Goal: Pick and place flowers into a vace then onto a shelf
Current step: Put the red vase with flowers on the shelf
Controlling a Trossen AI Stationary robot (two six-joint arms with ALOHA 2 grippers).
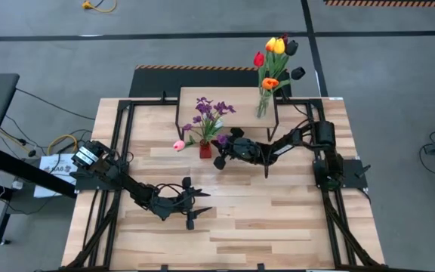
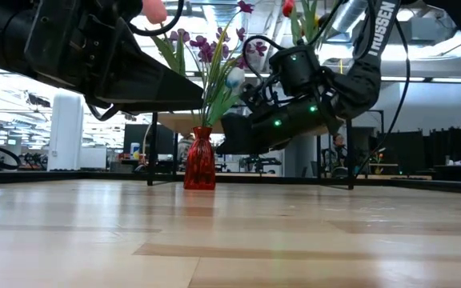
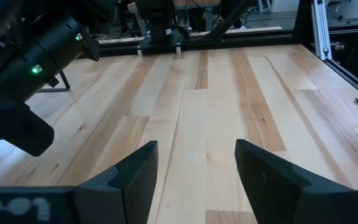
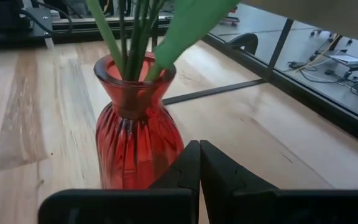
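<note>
A red ribbed glass vase (image 4: 135,134) stands on the table in front of the shelf (image 1: 232,94). It holds purple sprigs (image 1: 210,113) and a pink tulip (image 1: 178,145) that leans toward the table's left. A clear vase (image 1: 263,106) with red, yellow, orange and dark tulips (image 1: 278,47) stands on the shelf's right end. My right gripper (image 4: 199,163) is shut, close to the red vase's right side and by its upper belly. My left gripper (image 3: 196,149) hovers open over bare planks near the table's middle (image 1: 195,205), holding nothing. My right gripper's shut fingertips (image 4: 194,152) come level from the table's right and stand right by the red vase's upper belly. Whether they touch the glass, I cannot tell. The vase stands upright on the table.
Black frame rails (image 1: 123,151) run along the table's left and right sides. The shelf's thin black legs (image 2: 152,148) stand behind the red vase. Bare planks (image 1: 278,219) fill the near half of the table.
</note>
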